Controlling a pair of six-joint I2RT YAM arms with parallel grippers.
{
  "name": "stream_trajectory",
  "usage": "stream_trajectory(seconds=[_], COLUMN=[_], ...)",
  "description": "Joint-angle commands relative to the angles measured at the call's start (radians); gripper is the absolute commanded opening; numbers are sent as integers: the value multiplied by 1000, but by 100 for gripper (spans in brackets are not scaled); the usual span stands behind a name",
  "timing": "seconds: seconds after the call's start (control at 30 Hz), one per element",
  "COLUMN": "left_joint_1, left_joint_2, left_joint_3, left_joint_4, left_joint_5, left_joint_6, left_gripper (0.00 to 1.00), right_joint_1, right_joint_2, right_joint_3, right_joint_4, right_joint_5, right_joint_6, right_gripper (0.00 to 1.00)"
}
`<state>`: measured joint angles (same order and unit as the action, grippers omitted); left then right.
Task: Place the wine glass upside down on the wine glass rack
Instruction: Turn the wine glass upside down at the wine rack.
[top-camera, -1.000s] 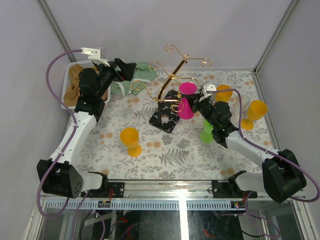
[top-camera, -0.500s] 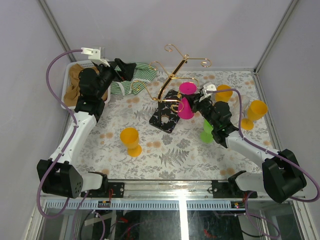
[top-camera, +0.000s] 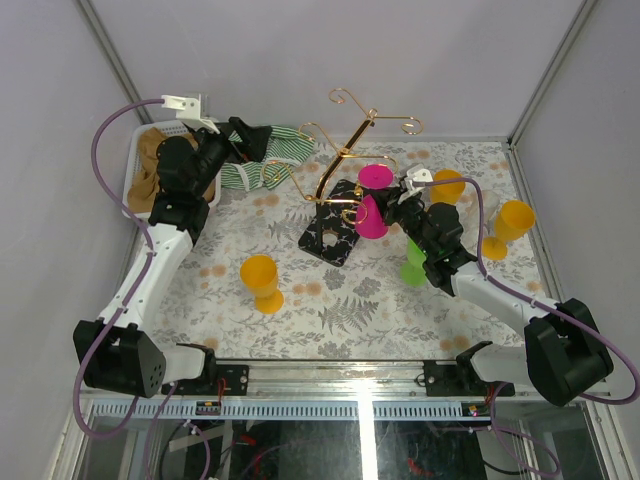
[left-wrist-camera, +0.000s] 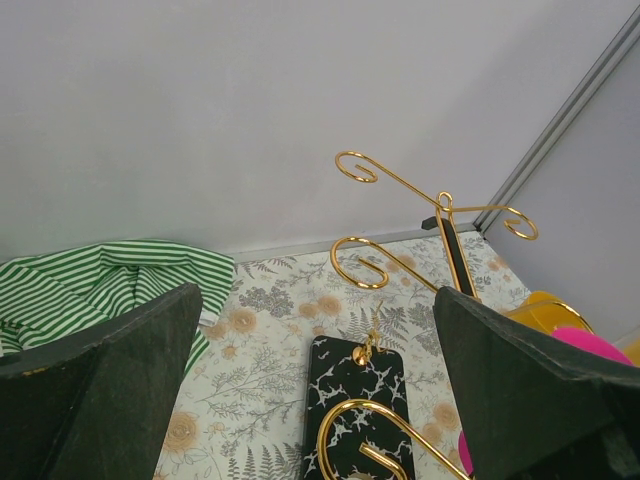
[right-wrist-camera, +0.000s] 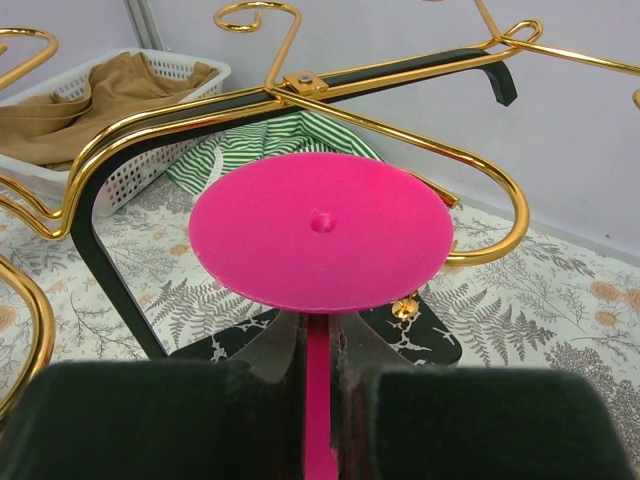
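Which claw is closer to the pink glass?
Right. The right claw is shut on the stem of the pink glass, holding it upside down beside the gold rack. The left claw hangs open far off, by the striped cloth.

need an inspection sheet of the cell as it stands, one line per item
Surface: floral tablecloth, flat, no spills seen.
Job's things: gold wine glass rack upright on its black base, mid-table; pink wine glass inverted, foot up, beside the rack's lower arms, not yet hung.
Clutter: three orange glasses, green glass, striped cloth, basket holding brown fabric, far left.
End effectors: left end effector open, empty, near the striped cloth; right end effector shut on the wine glass stem.
Cables: purple cables along both arms, no snag seen.
Surroundings: plain white walls, metal frame; nothing else seen.
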<state>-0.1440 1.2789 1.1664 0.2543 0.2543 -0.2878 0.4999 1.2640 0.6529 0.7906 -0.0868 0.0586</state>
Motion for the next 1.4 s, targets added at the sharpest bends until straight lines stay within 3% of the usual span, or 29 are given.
stream_trajectory(seconds=[0.0,1.37], left_joint_1=[1,1], left_joint_2=[-33,-24], left_joint_3=[-3,4], left_joint_4=[43,38], left_joint_5=[-11,-33], left_joint_6=[19,30], left_gripper=[100,100], right_joint_1=[13,15], right_joint_2=[-29,-1], right_joint_3=[31,47], right_joint_4=[32,38], right_joint_5=[29,57], right_joint_6=[4,-7], right_gripper=[0,0])
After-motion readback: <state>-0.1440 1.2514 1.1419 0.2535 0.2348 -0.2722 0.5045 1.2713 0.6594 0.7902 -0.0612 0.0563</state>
